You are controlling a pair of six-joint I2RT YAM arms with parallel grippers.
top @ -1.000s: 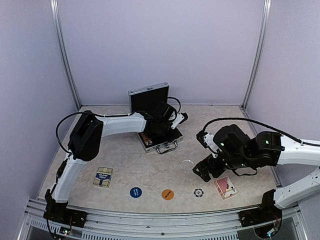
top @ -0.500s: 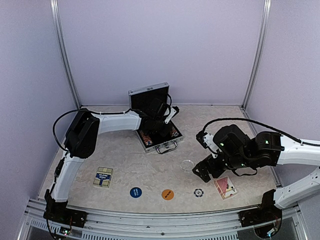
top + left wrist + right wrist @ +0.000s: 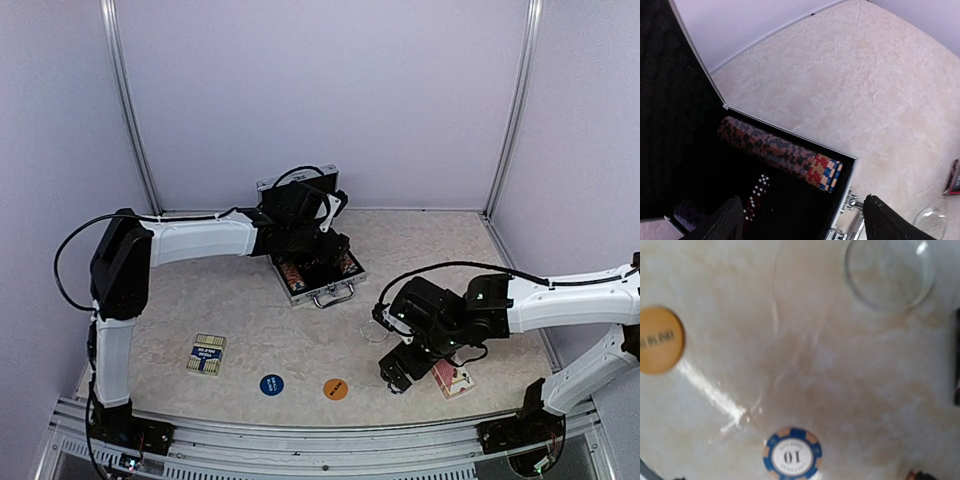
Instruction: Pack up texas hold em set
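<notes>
Blue chip (image 3: 792, 455) marked 10, orange disc (image 3: 660, 340) and clear disc (image 3: 888, 273) lie well apart.

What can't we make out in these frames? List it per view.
- Case contents: top external, left arm covers most of the tray.
- Blue-and-white chip: top external, hidden under the right fingers.
- Clear disc: left wrist, bottom edge cuts it off.
- Red card deck: left wrist, right edge cuts it off.
- Orange disc lettering: right wrist, left edge clips it; top external, too small.
</notes>
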